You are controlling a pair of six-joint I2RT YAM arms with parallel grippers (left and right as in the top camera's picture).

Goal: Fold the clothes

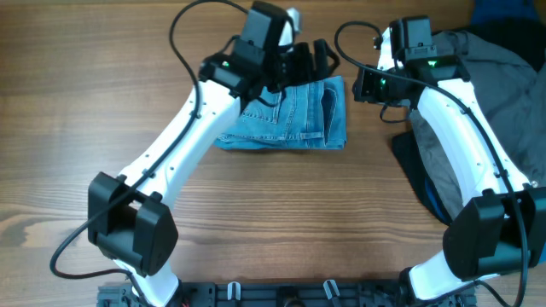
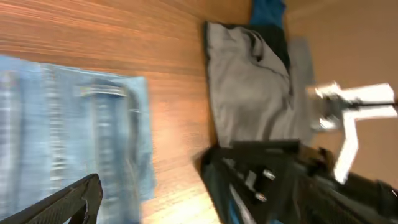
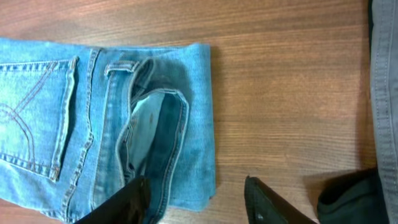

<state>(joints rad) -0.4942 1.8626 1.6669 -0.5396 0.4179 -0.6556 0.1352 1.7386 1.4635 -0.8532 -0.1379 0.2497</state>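
Likely the half-open right gripper [image 3: 199,208] is going to snag the jeans [image 3: 62,93] at their 3 o'clock edge, pulling the fold apart. The left gripper [image 1: 305,58] is not holding anything.

From overhead, the left arm [image 1: 183,128] hides the far left corner of the folded jeans [image 1: 303,119]. The left wrist view is blurred and shows both fingers of the left gripper [image 1: 309,61], cut off at the bottom edge.

Grey shirt [image 2: 255,93] seemingly overlaps blue cloth [image 2: 267,11] on wooden table [image 1: 85,85].
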